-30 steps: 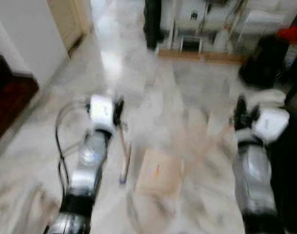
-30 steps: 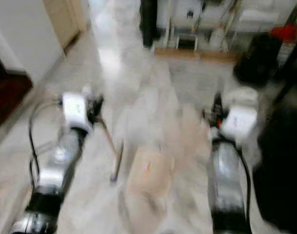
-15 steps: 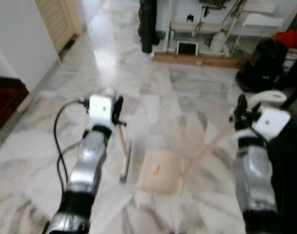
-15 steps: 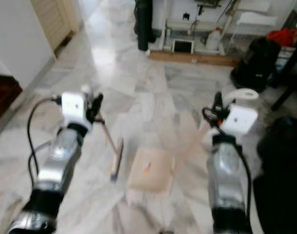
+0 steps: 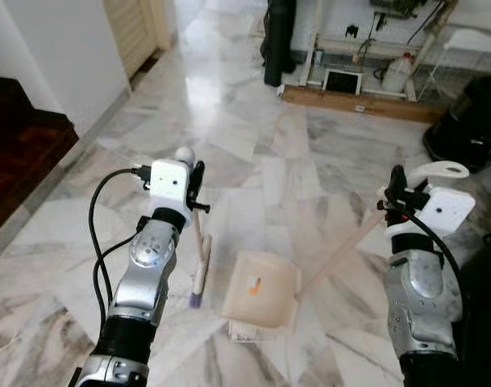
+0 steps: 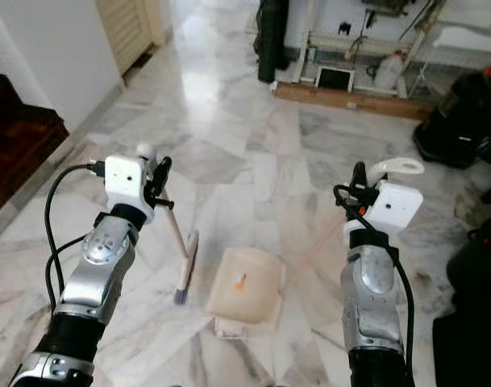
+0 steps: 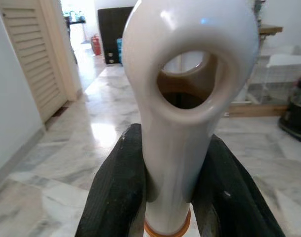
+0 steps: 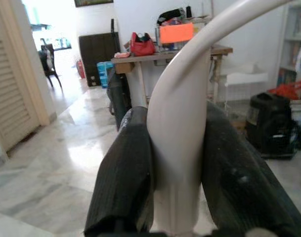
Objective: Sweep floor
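My left gripper (image 5: 195,187) is shut on the cream handle of a small broom (image 5: 199,266), whose brush end rests on the marble floor just left of the dustpan. In the left wrist view the black fingers (image 7: 118,187) clamp the handle's looped end (image 7: 187,98). My right gripper (image 5: 397,193) is shut on the long handle of a beige dustpan (image 5: 261,289), which lies flat on the floor between my arms. The right wrist view has the fingers (image 8: 125,173) pressed on both sides of the white curved handle (image 8: 182,128).
A white wall and dark wooden step (image 5: 19,153) stand to the left, with a louvred door (image 5: 136,28) beyond. A wooden plank (image 5: 358,101), a white rack and a bottle line the far wall. A black bag (image 5: 471,125) sits at the right.
The view has steadied and shifted as I moved; the blur is gone. Both grippers keep their hold on the broom and dustpan handles, and the dustpan lies in the same place between my arms.
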Motion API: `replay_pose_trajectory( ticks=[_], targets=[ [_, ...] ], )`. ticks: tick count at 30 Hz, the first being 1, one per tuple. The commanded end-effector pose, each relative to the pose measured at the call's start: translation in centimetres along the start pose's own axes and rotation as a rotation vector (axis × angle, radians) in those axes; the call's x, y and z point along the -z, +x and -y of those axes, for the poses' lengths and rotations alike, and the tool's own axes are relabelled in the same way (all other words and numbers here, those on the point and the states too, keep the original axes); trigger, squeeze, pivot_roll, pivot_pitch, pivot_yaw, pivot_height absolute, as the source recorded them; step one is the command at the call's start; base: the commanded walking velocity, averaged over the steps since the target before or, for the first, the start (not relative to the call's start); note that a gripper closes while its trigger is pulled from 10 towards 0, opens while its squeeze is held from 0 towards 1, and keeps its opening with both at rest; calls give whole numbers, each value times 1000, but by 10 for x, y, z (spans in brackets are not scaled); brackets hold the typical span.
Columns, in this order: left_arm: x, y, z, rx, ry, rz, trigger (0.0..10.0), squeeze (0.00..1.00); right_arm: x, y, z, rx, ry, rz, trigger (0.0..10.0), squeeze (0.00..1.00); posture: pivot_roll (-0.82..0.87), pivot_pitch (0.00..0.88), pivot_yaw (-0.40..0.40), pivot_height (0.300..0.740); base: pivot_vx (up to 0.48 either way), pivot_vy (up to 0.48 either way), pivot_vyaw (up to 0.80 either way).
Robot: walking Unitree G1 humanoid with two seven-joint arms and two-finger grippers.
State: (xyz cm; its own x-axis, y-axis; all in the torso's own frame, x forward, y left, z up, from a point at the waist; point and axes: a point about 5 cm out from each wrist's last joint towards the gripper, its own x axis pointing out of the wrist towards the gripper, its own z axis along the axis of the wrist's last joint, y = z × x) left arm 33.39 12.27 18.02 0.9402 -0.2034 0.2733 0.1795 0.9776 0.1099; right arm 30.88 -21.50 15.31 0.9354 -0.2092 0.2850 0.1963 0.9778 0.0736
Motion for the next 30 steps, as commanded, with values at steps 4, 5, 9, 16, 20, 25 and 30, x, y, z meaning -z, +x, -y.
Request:
replay_pose_trajectory(
  ticks=[4,5,9,16,20,25,30],
  targets=[
    [-11,1,4,24,-16,52,10000,0,-2,0,8,16,-12,20,10000,0,88,156,-30,740,0,0,0],
    [-11,1,4,24,-15,50,10000,0,-2,0,8,15,-15,19,10000,0,87,156,-30,740,0,0,0],
    [-9,1,3,23,-7,42,10000,0,4,-1,14,24,-37,2,10000,0,90,157,-30,740,0,0,0],
    [-9,2,3,39,-7,37,10000,0,17,-5,21,31,-84,-39,10000,0,90,159,-26,740,0,0,0],
    [-10,1,5,48,-9,39,10000,0,29,-9,20,39,-87,-70,10000,0,98,163,-24,740,0,0,0],
    [-11,0,2,48,-2,39,10000,0,40,-14,20,45,-103,-100,10000,0,113,170,-19,740,0,0,0],
    [-12,-2,-1,47,6,39,10000,0,50,-16,20,34,-139,-129,10000,0,124,175,-17,740,0,0,0]
  ],
)
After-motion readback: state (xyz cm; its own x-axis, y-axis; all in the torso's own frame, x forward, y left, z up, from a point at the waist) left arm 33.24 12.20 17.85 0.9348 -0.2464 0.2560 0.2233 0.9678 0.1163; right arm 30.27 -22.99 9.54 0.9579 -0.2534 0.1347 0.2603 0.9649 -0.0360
